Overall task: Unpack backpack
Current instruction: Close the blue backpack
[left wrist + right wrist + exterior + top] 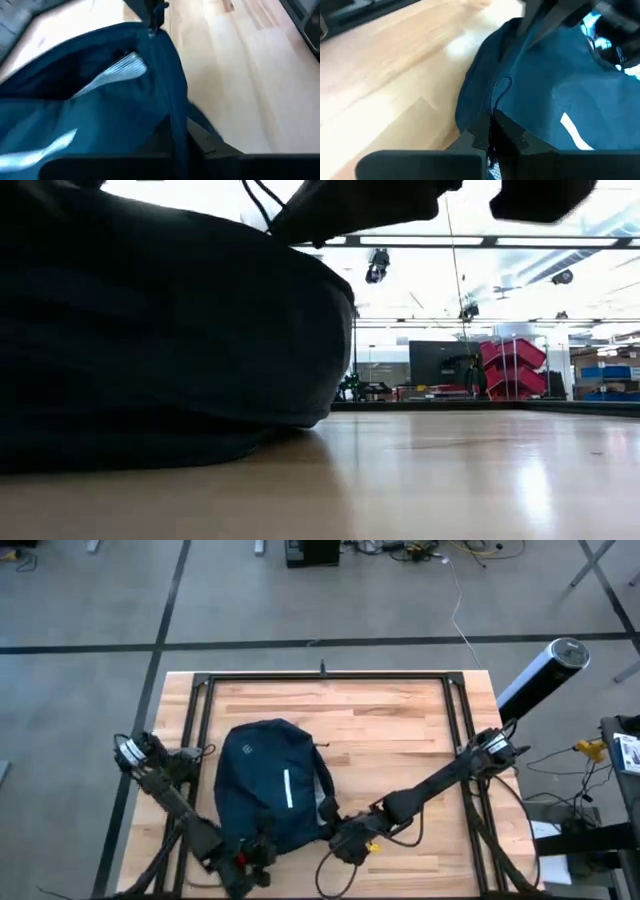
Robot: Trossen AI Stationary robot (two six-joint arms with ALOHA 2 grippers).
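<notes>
We saw backpack (268, 785) unemptied on counter (400, 740); right gripper (347, 840) fingers pinched its fabric; left gripper (245, 862) state untellable.

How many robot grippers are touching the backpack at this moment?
2. The left gripper is at the near left edge of the backpack. The right gripper is at its near right edge, shut on the fabric. The contact of the left one is partly hidden.

Light wooden table (400, 740) with black frame, red bins (515, 367) in the room beyond, grey tiled floor (90, 600)
</notes>
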